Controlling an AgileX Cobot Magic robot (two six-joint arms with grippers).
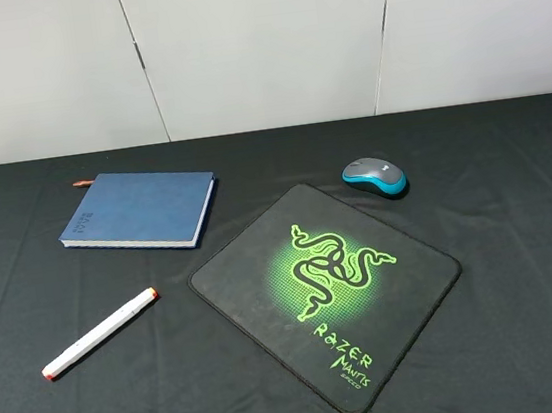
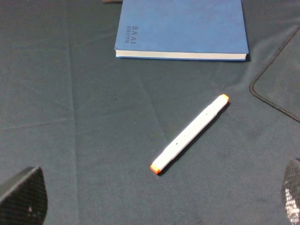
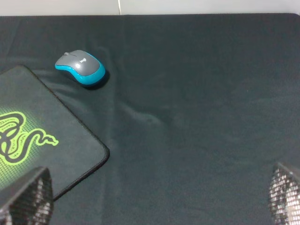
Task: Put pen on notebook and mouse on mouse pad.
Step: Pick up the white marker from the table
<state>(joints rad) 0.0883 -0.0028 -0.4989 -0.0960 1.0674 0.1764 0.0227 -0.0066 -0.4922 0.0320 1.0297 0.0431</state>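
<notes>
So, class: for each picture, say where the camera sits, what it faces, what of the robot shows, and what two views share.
Exterior high: mounted high, looking down across the table at notebook, pen, pad and mouse; no robot parts show.
Left wrist: on the left arm, facing pen and notebook; left claw shows, open.
Right wrist: on the right arm, facing mouse and pad; right claw shows, open.
Shared: both wrist views catch the pad's edge.

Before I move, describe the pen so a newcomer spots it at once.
Find the central black Razer mouse pad. Left of it, in front of the blue notebook, lies the pen. It alone is slim and white, with orange-red tips.
</notes>
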